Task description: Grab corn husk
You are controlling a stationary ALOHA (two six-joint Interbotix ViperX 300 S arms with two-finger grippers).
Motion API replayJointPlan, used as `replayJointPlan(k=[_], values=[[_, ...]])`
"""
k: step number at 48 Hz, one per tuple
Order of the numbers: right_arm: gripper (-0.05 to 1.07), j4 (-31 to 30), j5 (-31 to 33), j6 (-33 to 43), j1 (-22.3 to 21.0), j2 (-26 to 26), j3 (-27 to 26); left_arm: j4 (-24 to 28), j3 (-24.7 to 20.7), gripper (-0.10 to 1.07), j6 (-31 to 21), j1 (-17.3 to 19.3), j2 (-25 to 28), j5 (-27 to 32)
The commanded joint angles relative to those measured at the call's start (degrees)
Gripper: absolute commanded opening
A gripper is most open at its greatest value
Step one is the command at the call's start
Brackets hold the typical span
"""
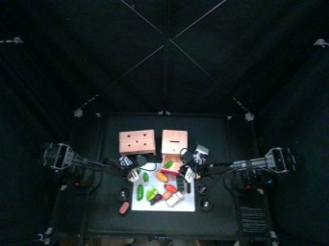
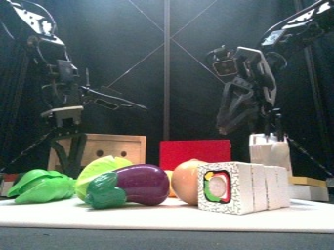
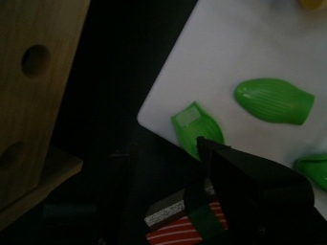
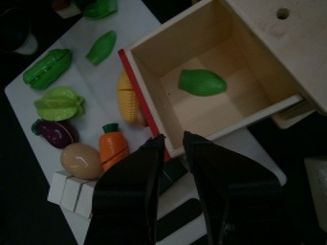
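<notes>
My left tool (image 3: 220,158) hangs over the edge of the white mat (image 3: 243,48) that lies on the counter (image 3: 115,115). From its wrist view it shows as two dark fingers set wide apart. The corn husk (image 3: 198,127), a ribbed green leaf, lies flat on the mat just beside this tool, near the mat's corner. I can't see any contact between them. A second husk leaf (image 3: 274,100) lies apart from it, farther in on the mat. A wooden box with round holes (image 3: 32,86) stands on the other side of the dark strip of counter.

My right tool (image 4: 174,144) is narrowly parted and holds nothing. It hovers above an open wooden tray (image 4: 236,100) with one green leaf piece (image 4: 202,81) lying inside. Beyond the tray, on the mat, lie the corn cob (image 4: 128,96), a carrot (image 4: 113,142) and an eggplant (image 4: 54,131)
</notes>
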Motion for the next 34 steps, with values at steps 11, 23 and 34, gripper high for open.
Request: replayJointPlan(k=[11,23,34], values=[[0.66,-0.2,-0.2,-0.1,-0.6,-0.6,-1.7,-0.3,-3.4,0.89,-0.1,0.0,3.7,0.1],[0.66,-0.4,-0.2,-0.4,-0.7,-0.1,-1.1,-0.6,-5.9,0.94,-2.4,0.0,4.4,3.2],[0.66,-0.5,-0.3,-0.4,-0.7,0.6,-1.4,-2.6,-7.4,0.99,-3.2,0.0,4.3,5.3]])
